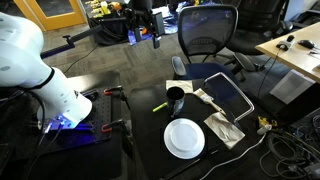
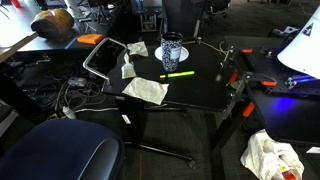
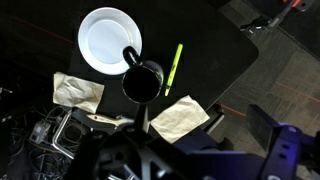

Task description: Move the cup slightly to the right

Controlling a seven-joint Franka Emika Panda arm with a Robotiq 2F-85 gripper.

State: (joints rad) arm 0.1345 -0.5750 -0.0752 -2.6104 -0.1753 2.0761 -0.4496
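Note:
The cup [image 3: 142, 82] is small, dark and round with a handle. It stands on the black table just below the white plate [image 3: 110, 40] in the wrist view. It also shows in both exterior views [image 1: 175, 96] [image 2: 171, 50]. A yellow marker [image 3: 174, 68] lies right beside it. My gripper [image 3: 195, 142] hangs high above the table, well clear of the cup. It shows only as dark blurred shapes at the bottom of the wrist view. Its jaws look apart and hold nothing. In an exterior view the gripper [image 1: 148, 24] is up near the top.
Crumpled napkins [image 3: 185, 118] [image 3: 78, 92] lie on the table. A flat dark tray-like device [image 1: 226, 92] rests at one table edge. A black office chair [image 1: 205, 35] stands behind the table. Cables [image 2: 75, 95] hang by another edge. The robot base [image 1: 60, 100] is beside the table.

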